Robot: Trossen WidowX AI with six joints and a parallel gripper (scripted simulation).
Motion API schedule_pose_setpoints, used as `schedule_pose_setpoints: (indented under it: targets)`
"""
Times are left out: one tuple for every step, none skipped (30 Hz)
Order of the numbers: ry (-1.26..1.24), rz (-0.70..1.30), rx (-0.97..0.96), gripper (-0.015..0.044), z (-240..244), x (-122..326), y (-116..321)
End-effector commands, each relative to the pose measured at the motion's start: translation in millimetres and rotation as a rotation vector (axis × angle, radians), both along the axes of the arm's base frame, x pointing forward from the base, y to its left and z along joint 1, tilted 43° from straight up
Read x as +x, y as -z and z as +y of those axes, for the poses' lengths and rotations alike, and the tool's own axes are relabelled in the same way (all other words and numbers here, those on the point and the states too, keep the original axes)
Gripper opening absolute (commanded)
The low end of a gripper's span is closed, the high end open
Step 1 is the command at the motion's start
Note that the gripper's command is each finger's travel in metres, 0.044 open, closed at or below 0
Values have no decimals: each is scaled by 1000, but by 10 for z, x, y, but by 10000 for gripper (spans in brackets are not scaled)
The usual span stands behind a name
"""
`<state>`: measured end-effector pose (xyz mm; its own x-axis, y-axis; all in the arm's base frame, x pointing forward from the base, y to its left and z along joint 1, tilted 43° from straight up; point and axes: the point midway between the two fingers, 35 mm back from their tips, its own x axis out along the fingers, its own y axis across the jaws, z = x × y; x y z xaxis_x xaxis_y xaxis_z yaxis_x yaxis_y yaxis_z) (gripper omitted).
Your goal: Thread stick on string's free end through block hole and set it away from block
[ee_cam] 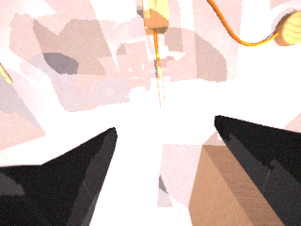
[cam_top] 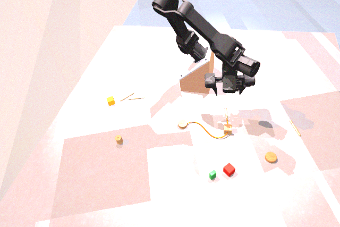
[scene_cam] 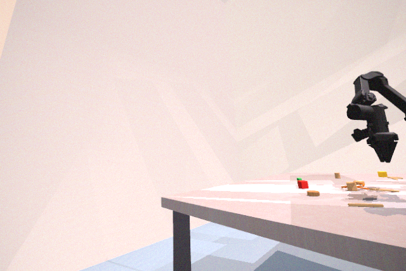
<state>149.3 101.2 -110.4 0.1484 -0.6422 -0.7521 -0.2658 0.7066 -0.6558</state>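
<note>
The wooden block (cam_top: 227, 129) (scene_cam: 351, 186) (ee_cam: 156, 18) sits on the table. The orange string (cam_top: 204, 129) (ee_cam: 226, 27) runs from the round wooden button (cam_top: 182, 124) (scene_cam: 360, 183) (ee_cam: 292, 29) to one side of the block and comes out at the opposite side, so it passes through. The thin stick (cam_top: 226, 113) (ee_cam: 161, 89) on its end lies on the table beyond the block, towards the arm's base, with a short piece of string between them. My gripper (cam_top: 228, 94) (scene_cam: 385, 162) (ee_cam: 164, 125) is wide open and empty, well above the table, touching nothing.
Loose sticks (cam_top: 127, 97) (cam_top: 136, 98) (cam_top: 295, 127) (scene_cam: 365, 205), a yellow cube (cam_top: 110, 101), a small cylinder (cam_top: 118, 139), a red cube (cam_top: 229, 169), a green block (cam_top: 212, 175) and a wooden disc (cam_top: 270, 157) lie around. The brown wedge-shaped base (cam_top: 195, 80) (ee_cam: 212, 193) stands behind.
</note>
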Motion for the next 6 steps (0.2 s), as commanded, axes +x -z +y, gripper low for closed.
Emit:
schedule_pose_setpoints:
  targets:
    - [0,0,0,440,0,0,-1]
    - [0,0,0,440,0,0,-1]
    - [0,0,0,440,0,0,-1]
    - [0,0,0,440,0,0,-1]
    - [0,0,0,440,0,0,-1]
    - [0,0,0,440,0,0,-1]
